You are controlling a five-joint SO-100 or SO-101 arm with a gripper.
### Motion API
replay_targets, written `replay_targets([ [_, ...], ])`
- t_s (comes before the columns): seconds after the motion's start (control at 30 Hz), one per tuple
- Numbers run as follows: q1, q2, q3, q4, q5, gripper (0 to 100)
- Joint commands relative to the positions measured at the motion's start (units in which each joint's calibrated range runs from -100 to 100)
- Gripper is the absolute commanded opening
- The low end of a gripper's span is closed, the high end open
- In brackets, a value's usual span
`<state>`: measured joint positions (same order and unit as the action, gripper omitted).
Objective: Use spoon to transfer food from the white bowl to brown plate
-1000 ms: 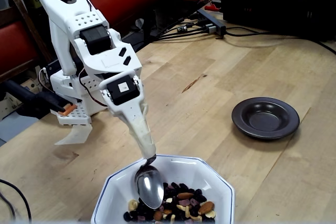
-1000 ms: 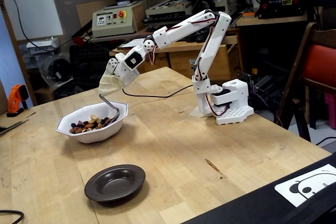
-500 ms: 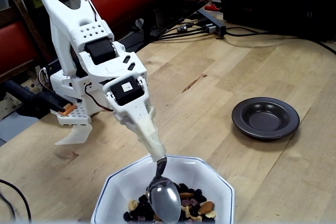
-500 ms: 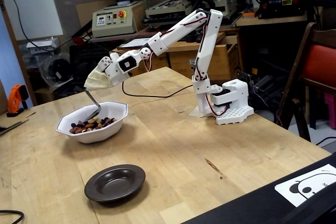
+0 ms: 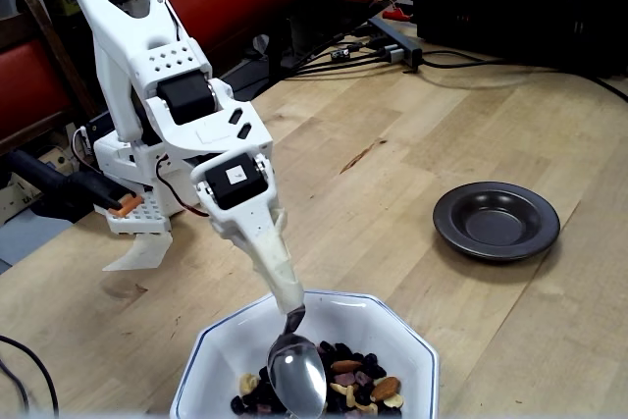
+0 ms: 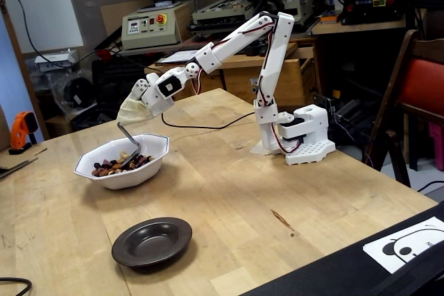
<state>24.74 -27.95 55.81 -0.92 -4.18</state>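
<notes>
Since half a second ago the spoon (image 5: 296, 377) has shifted slightly left in the close fixed view, and its handle sits lower over the bowl in the side fixed view (image 6: 127, 142). Its oval silver bowl lies in the food (image 5: 345, 381), tip toward the near edge, with the thin handle rising up and back to the white sheath.

The food — dark bits, tan cashews, brown almonds, purple pieces — fills the near part of the white bowl (image 5: 406, 340), which stands at the near edge of the close view and at the left of the wooden table (image 6: 229, 192) in the side view (image 6: 156, 161).

The gripper (image 5: 280, 277) carries the spoon's sheathed handle end; the sheath covers the fingers, so how far they are parted cannot be told.

The brown plate (image 5: 497, 221) sits well apart to the right of the bowl in the close view — nearer the camera (image 6: 152, 241) in the side view — and shows no food.

The arm's base (image 6: 300, 134) stands on the far right part of the table.
</notes>
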Motion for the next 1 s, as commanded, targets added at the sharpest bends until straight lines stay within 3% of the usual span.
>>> replay_targets([
  [0.0, 1.63, -0.85, -3.42, 0.53, 0.24, 5],
  [0.73, 1.33, 0.01, -2.89, 0.21, 0.24, 5],
  [0.97, 1.03, -0.76, 4.99, -2.95, -0.15, 5],
])
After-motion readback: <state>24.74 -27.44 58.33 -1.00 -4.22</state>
